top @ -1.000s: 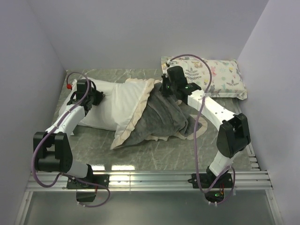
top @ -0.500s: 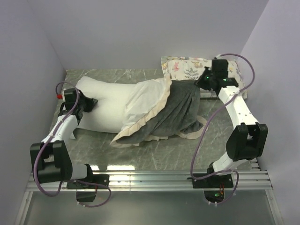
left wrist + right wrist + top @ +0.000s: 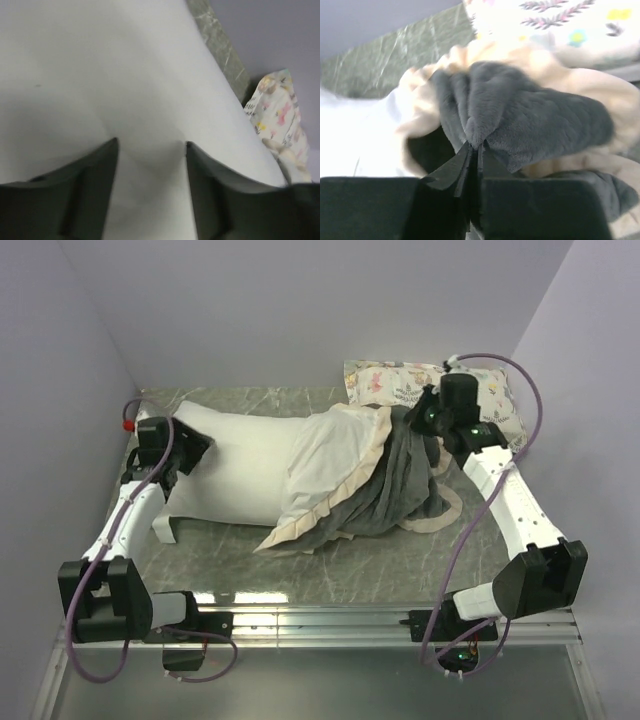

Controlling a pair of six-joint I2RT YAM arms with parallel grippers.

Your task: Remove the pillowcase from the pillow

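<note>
We take this for a robot lab cell: the left arm [image 3: 128, 515] and right arm [image 3: 515, 505] are bolted to an aluminium rail [image 3: 330, 618] at a marble-patterned table [image 3: 330, 575], boxed in by bare lilac walls [image 3: 300, 300]

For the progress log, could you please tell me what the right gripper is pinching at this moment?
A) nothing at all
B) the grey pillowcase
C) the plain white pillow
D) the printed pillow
B: in the right wrist view, the right gripper has its fingers closed on a fold of the grey plush pillowcase.
</note>
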